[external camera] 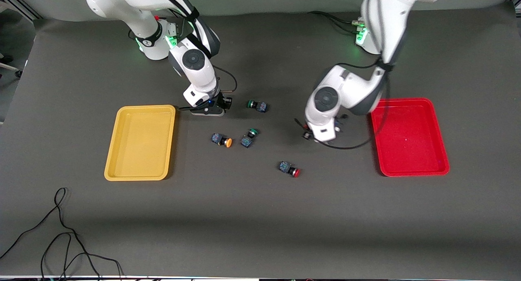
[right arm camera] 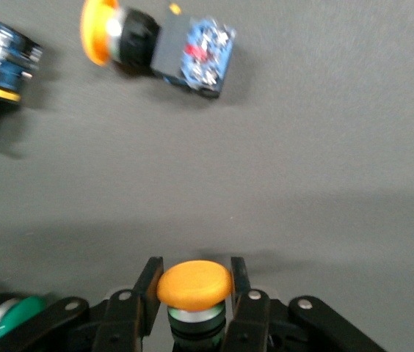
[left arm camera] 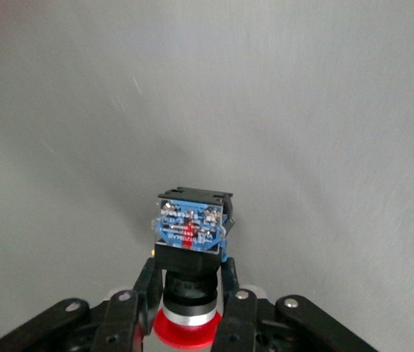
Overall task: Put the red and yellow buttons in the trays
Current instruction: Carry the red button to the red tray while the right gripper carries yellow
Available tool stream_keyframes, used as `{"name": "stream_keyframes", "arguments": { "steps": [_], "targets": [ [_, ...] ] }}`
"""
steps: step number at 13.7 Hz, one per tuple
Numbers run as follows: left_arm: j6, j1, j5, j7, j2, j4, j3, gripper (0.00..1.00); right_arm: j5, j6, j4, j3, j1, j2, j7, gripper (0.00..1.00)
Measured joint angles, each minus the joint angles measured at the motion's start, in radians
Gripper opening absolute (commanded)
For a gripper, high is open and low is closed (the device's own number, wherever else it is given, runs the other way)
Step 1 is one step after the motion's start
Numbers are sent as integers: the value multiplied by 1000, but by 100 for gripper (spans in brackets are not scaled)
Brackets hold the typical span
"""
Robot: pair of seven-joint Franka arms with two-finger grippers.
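Observation:
My left gripper point(left arm camera: 189, 273) is shut on a red-capped button point(left arm camera: 191, 227). In the front view it point(external camera: 308, 135) hangs over the mat beside the red tray point(external camera: 403, 100). My right gripper point(right arm camera: 192, 276) is shut on a yellow-capped button point(right arm camera: 194, 284). In the front view it point(external camera: 221, 103) is over the mat beside the yellow tray point(external camera: 140, 108). A second yellow-capped button point(external camera: 223, 140) lies on its side mid-table and also shows in the right wrist view point(right arm camera: 155, 44). A second red-capped button point(external camera: 290, 169) lies nearer the front camera. Both trays hold nothing.
Two green-capped buttons lie on the mat, one point(external camera: 248, 138) next to the loose yellow button, one point(external camera: 257, 106) farther from the camera. Black cables point(external camera: 61, 232) trail at the mat's near edge toward the right arm's end.

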Motion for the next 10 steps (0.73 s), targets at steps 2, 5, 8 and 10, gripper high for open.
{"name": "stream_keyframes", "arguments": {
  "steps": [2,5,8,10],
  "targets": [
    [-165,89,2,143,-55,48,4,0,-1,-162,78,-5,-4,-61,-2,22],
    [-293,200,33,302,-113,45,8,0,-1,-402,248,-60,-5,-115,-38,22],
    [-313,286,103,412,-148,-23,9,0,-2,-523,368,-176,-8,-117,-186,22],
    [-286,344,120,507,-185,-100,10,0,-2,-526,375,-307,-11,-114,-364,22]
  ]
}}
